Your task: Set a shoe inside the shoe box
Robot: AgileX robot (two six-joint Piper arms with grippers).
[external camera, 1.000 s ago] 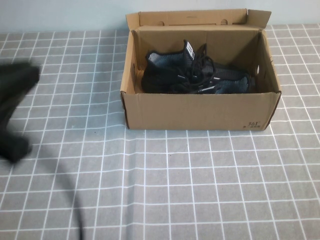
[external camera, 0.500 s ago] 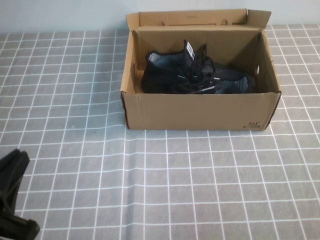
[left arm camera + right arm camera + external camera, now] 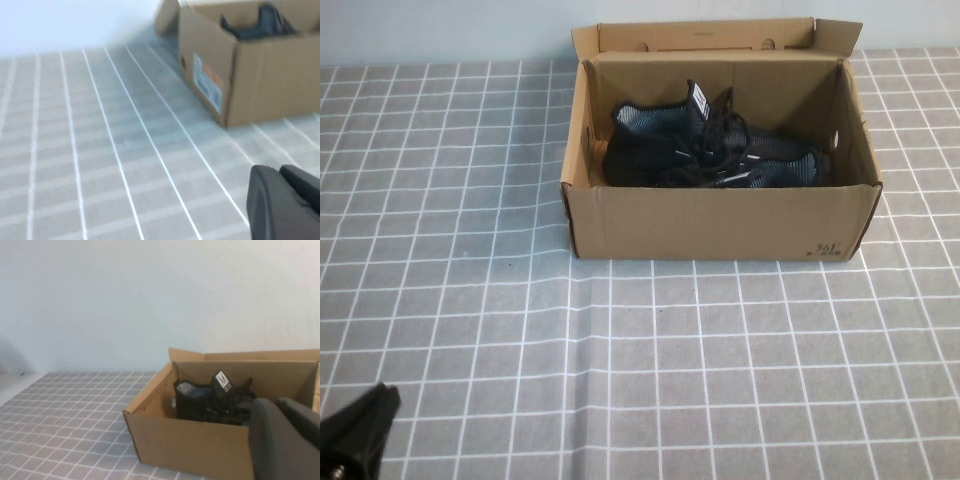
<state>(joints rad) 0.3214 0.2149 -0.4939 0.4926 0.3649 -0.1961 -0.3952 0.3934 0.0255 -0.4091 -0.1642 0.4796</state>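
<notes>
The shoe box (image 3: 720, 222) stands open at the far middle of the table, its lid flap up at the back. The black shoe (image 3: 710, 150) lies inside it, heel to the left and toe to the right, white tongue tag up. My left gripper (image 3: 355, 432) is at the near left corner of the table, far from the box, shut and empty. The left wrist view shows its fingertips (image 3: 280, 172) together, with the box (image 3: 240, 65) and the shoe (image 3: 260, 22) beyond. My right gripper (image 3: 277, 405) is outside the high view; its wrist view shows it shut and empty, facing the box (image 3: 190, 445) and the shoe (image 3: 210, 400).
A grey tablecloth with a white grid (image 3: 670, 360) covers the table. A pale wall (image 3: 440, 30) runs behind it. The box has a blue and orange label (image 3: 207, 82) on its left end.
My left arm has come down lower over the table's near left corner. The box and the shoe have not moved.
</notes>
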